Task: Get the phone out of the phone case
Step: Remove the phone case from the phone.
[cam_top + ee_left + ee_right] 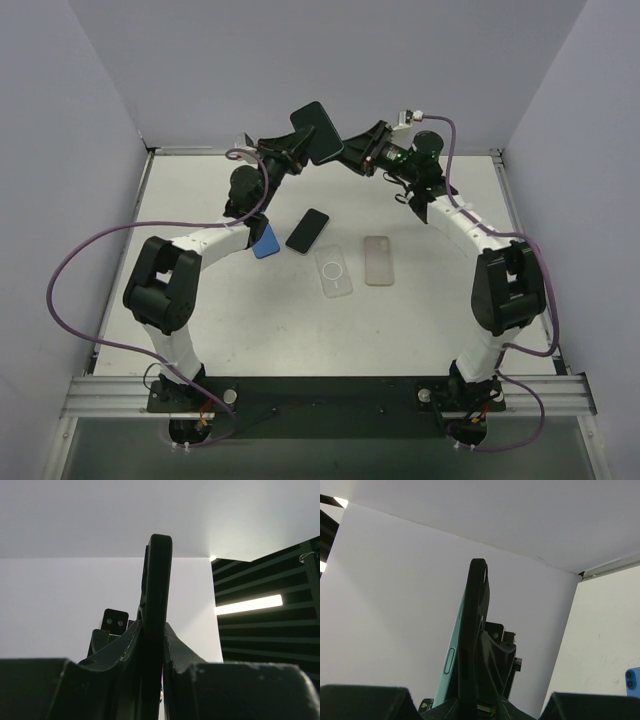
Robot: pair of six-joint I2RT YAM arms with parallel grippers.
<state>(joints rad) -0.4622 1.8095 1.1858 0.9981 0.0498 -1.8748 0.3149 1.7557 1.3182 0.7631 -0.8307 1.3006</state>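
A dark phone case (318,132) is held high above the table between both grippers. My left gripper (296,150) is shut on its left end and my right gripper (353,150) is still closing on its right end. In the left wrist view the case (158,575) stands edge-on, clamped between my fingers (177,652). In the right wrist view the case (474,630) is also edge-on, and the teal edge of the phone (451,652) shows along its left side, standing slightly off the case. My right fingertips are mostly below the frame's edge.
On the table lie a blue phone (265,241), a black phone (308,230), a clear case (334,272) and a translucent tan case (378,260). The blue phone's corner also shows in the right wrist view (633,680). White walls enclose the table.
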